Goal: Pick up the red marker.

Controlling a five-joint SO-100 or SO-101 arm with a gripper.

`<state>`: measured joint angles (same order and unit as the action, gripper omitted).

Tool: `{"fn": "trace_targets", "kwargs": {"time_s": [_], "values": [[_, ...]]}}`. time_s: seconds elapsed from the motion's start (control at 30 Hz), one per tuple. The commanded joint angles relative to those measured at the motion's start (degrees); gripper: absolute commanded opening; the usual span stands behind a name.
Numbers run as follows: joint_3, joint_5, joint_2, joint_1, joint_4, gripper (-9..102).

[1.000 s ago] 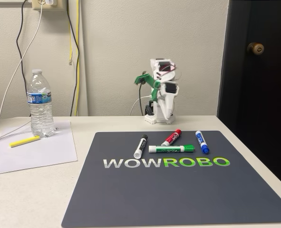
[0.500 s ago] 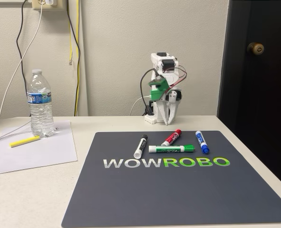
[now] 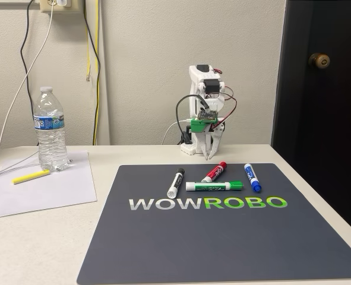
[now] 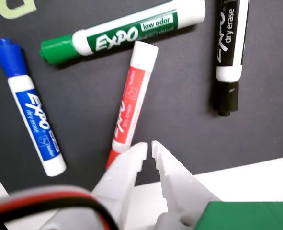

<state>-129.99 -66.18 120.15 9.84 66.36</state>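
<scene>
Four dry-erase markers lie on a dark, matte mat (image 3: 223, 237) printed with white and green lettering. At far left in the fixed view, a clear ribbed plastic water bottle (image 3: 50, 129), blue-labelled and white-capped, stands upright on a white paper sheet (image 3: 44, 190); whether it holds liquid cannot be told. A slim yellow stick (image 3: 30, 176) lies flat on the same sheet, just in front of the bottle.

On the mat, left to right in the fixed view: the black marker (image 3: 175, 183); the green marker (image 3: 214, 186), lying crosswise; the red marker (image 3: 214, 172), tilted, just behind the green one; the blue marker (image 3: 252, 177). All have smooth cylindrical white barrels with coloured labels.

Behind the mat stands the white moulded-plastic arm (image 3: 204, 113) with a green part and looped cables; its gripper (image 3: 209, 155) points down near the mat's rear edge.

In the wrist view, the gripper (image 4: 148, 149) fingers are nearly together, tips separated by a narrow slit, clamped on nothing. The red marker (image 4: 131, 103) lies just beyond the tips, with its red end beside the left fingertip (image 4: 136, 152).
</scene>
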Motion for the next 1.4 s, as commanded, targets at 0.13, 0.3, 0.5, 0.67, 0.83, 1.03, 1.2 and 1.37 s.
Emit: {"fn": "trace_targets", "kwargs": {"time_s": [0.13, 0.3, 0.5, 0.67, 0.83, 1.03, 1.2, 1.37], "values": [[1.93, 6.15, -2.11, 1.32, -5.27, 24], [1.93, 7.38, -4.75, 0.7, -7.21, 24], [1.93, 6.68, -5.89, -0.88, -9.05, 24], [1.93, 5.98, -8.53, -1.32, -11.07, 24], [0.7, 3.16, -10.2, -2.9, -12.39, 24], [-2.81, 1.49, -10.99, -3.08, -17.58, 24], [-2.81, 1.41, -11.95, -3.08, -18.37, 22], [-2.81, 1.41, -12.3, -2.72, -18.02, 11]]}}
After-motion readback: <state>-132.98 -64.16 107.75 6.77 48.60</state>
